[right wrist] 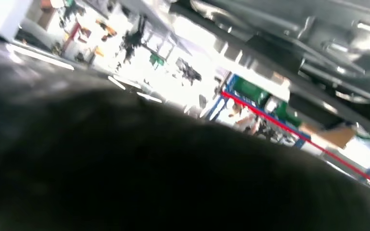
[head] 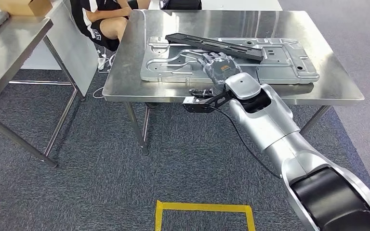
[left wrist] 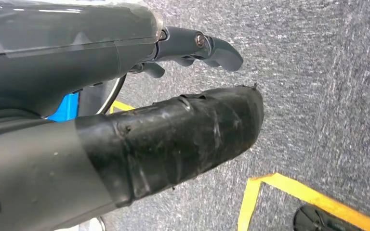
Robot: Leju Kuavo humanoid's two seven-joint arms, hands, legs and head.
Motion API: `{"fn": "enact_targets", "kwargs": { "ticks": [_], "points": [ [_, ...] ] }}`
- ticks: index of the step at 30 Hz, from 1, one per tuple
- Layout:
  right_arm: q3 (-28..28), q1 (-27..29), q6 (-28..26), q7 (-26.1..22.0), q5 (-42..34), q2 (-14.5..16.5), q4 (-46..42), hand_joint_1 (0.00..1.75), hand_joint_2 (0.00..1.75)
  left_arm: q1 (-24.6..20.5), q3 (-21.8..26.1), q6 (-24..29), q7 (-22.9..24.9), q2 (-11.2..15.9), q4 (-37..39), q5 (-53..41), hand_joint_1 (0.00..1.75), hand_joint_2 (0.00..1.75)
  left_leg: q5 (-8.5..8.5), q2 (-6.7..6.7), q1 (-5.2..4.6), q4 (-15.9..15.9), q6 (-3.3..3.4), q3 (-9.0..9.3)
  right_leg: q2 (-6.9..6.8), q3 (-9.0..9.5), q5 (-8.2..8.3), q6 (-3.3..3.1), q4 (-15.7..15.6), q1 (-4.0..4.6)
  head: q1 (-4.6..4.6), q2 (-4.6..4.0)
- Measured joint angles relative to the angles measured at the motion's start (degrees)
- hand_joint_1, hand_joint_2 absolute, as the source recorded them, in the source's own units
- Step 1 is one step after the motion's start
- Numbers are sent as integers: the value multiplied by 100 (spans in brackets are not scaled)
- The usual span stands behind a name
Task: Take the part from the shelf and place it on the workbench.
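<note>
- From the head camera I see my right hand (head: 218, 67) reaching over the near edge of the steel bench (head: 125, 82), at about 1 o'clock from the middle of the picture.
- The hand lies palm down on the silver stamped metal panel (head: 289, 65) that lies flat on the bench; its fingers point toward the long black part (head: 212, 45).
- The black part rests across the panel, running from about 10 o'clock down to 3 o'clock of the hand, tilted against the panel's long edge.
- The fingertips are at the part's near edge or just short of it; I cannot tell whether they touch it, nor whether the hand is apart or closed on anything.
- The right wrist camera is mostly dark and blurred, with bright metal shapes beyond; it does not settle the grip.
- My left hand (left wrist: 139, 125) hangs over the grey carpet (left wrist: 327, 86) in the left wrist camera, fingers (left wrist: 212, 48) open and nearly straight with nothing in them.
- A yellow floor line (left wrist: 289, 187) runs under that hand.
- A seated person (head: 103, 19) is at 11 o'clock, beyond the bench's far left corner.
- A second steel bench (head: 9, 38) stands at 9 to 10 o'clock, carrying a cardboard box (head: 24, 6).
- A yellow square outline (head: 204, 211) marks the carpet at 6 o'clock.
</note>
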Motion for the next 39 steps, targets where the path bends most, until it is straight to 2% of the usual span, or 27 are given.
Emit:
{"fn": "enact_targets", "kwargs": {
  "ticks": [1, 2, 3, 5, 6, 7, 8, 10, 12, 13, 15, 17, 18, 20, 21, 22, 23, 24, 26, 28, 30, 32, 34, 36, 37, 38, 39],
  "points": [
    [0, -1, 2, 0, 1, 3, 3, 0, 0, 1, -1, 1, -1, 2, 0, 0, 0, 0, -27, -8, 7, 10, -29, -38, -17, -40, 69, -43, -42, -10, 2, 0],
    [0, 0, 3, 0, 1, 9, 5, 0, 0, 1, -1, 1, -2, 3, 0, 0, 0, 0, -167, -17, 9, 99, -54, -99, -33, -105, 154, -92, -71, -28, 2, 0],
    [0, 2, 4, 0, 1, 16, 7, 0, 0, 1, -1, 1, -2, 4, 1, 0, 0, 0, -416, -25, 15, 299, -78, -179, -47, -185, 245, -133, -97, -48, 2, 0],
    [0, 3, 4, 0, 0, 28, 8, 0, 0, 1, -2, 1, -1, 2, 4, 0, 0, 0, -1002, -29, 36, 991, -122, -351, -50, -362, 397, -166, -94, -45, 1, 0],
    [0, 10, 4, 0, 1, 29, 9, 0, 0, 2, -2, 0, 0, 2, 5, 0, 0, 0, -1150, -28, 46, 1353, -146, -403, -50, -457, 467, -157, -87, -44, 1, 0],
    [0, 19, 4, 0, 1, 28, 11, 0, 0, 3, -1, 0, 1, 4, 7, 0, 0, 0, -1146, -28, 53, 1597, -166, -396, -53, -555, 535, -143, -75, -45, 1, 0],
    [0, 28, 4, 0, 1, 28, 13, 0, 0, 3, -1, 0, 0, 8, 7, 0, 0, 0, -1030, -27, 58, 1662, -181, -307, -57, -654, 599, -125, -56, -51, 1, 0],
    [0, 36, 4, 0, 1, 29, 14, 0, 0, 2, 1, 0, 0, 19, 7, 0, 0, 0, -760, -25, 71, 1205, -195, 158, -64, -833, 700, -77, 7, -65, 1, 0],
    [0, 30, 1, 1, 1, 26, 8, 0, 0, -3, 1, 0, 0, 23, 7, 0, 0, 0, -851, -34, 62, 417, -171, 739, -64, -954, 768, -17, 88, -57, 1, 0],
    [0, 27, -1, 1, 1, 26, 7, 0, 0, -3, 1, 0, 0, 23, 7, 0, 0, 0, -946, -41, 52, 160, -146, 901, -68, -980, 800, 14, 115, -51, 2, 0],
    [0, 27, 1, 0, 2, 25, 7, 0, 0, -1, 1, 0, 0, 23, 7, 0, 0, 0, -990, -51, 38, 17, -59, 936, -74, -998, 873, 84, 117, -45, 4, 0],
    [0, 22, 4, -1, 2, 21, 11, 0, 0, -11, -1, 0, 0, 20, 7, 0, 0, 0, -897, -25, 50, -7, 49, 886, -53, -1059, 751, 153, 221, -60, 5, 0],
    [0, 19, 4, 0, 2, 19, 13, 0, 0, -18, -1, 0, 0, 19, 7, 0, 0, 0, -838, -9, 58, -18, 104, 847, -37, -1134, 555, 183, 406, -66, 5, 0],
    [0, 18, 4, 0, 2, 17, 16, 0, 0, -19, -1, 0, 0, 21, 7, 0, 0, 0, -731, 13, 50, -13, 161, 719, -16, -1369, 13, 227, 1111, -80, 5, 0],
    [0, 24, 4, 0, 2, 16, 19, 0, 0, -14, -1, 1, 0, 25, 7, 0, 0, 0, -682, 17, 44, -4, 165, 649, -13, -1471, -167, 242, 1486, -85, 4, 0],
    [0, 33, 4, 0, 2, 16, 25, 0, 0, -9, 0, 1, 0, 27, 7, 0, 0, 0, -637, 19, 39, 8, 164, 578, -12, -1514, -238, 249, 1748, -91, 4, 0],
    [0, 42, 4, 0, 2, 15, 32, 0, 0, -5, 1, 1, 0, 29, 7, 0, 0, 0, -599, 18, 35, 21, 159, 515, -12, -1452, -191, 245, 1803, -95, 4, 0],
    [0, 48, 4, 0, 2, 15, 37, 0, 0, -3, 1, 1, 0, 30, 7, 0, 0, 0, -567, 14, 31, 34, 151, 463, -11, -1267, -71, 228, 1619, -95, 4, 0],
    [0, 39, 3, 0, 2, 16, 42, 0, 0, -1, 1, 0, 0, 21, 7, 0, 0, 0, -517, 3, 20, 50, 124, 395, -5, -673, 125, 145, 803, -69, 5, 0],
    [0, 19, 0, 0, 2, 19, 40, 0, 0, 3, 1, 0, 0, 3, 8, 0, 0, 0, -466, 2, 19, 49, 71, 367, -3, -290, 166, 69, 192, -25, 4, 0],
    [0, 11, 1, 0, 2, 20, 40, 0, 0, 2, 0, 0, 0, -5, 9, 0, 0, 0, -408, 5, 29, 30, -4, 355, -5, -260, 184, 28, 60, -1, 4, 0],
    [0, 6, 1, 0, 2, 22, 42, 0, 0, 0, -1, 1, 0, 1, 8, 0, 0, 0, -456, -5, 35, 84, -64, 306, -22, -270, 259, -35, -25, -32, 4, 0],
    [0, 0, 1, 0, 2, 28, 41, 0, 0, 1, -1, 1, 0, 7, 8, 0, 0, 0, -781, -18, 44, 504, -102, 122, -41, -307, 349, -101, -90, -66, 4, 0],
    [0, 11, 2, 0, 2, 30, 44, 0, 0, 4, -1, 1, 0, 7, 9, 0, 0, 0, -1192, -20, 57, 1241, -147, -162, -42, -383, 399, -125, -88, -58, 3, 0],
    [0, 24, 3, 0, 2, 29, 46, 0, 0, 6, -1, 0, 0, 7, 10, 0, 0, 0, -1287, -19, 63, 1515, -170, -251, -43, -422, 418, -119, -75, -54, 3, 0],
    [0, 35, 4, -1, 2, 28, 48, 0, 0, 9, 0, 0, 0, 8, 10, 0, 0, 0, -1276, -18, 68, 1601, -187, -249, -43, -459, 432, -111, -54, -53, 3, 0],
    [0, 41, 4, -1, 2, 28, 49, 0, 0, 13, 1, 0, 0, 11, 11, 0, 0, 0, -1166, -17, 74, 1467, -197, -134, -43, -495, 441, -103, -25, -56, 3, 0]
  ]
}}
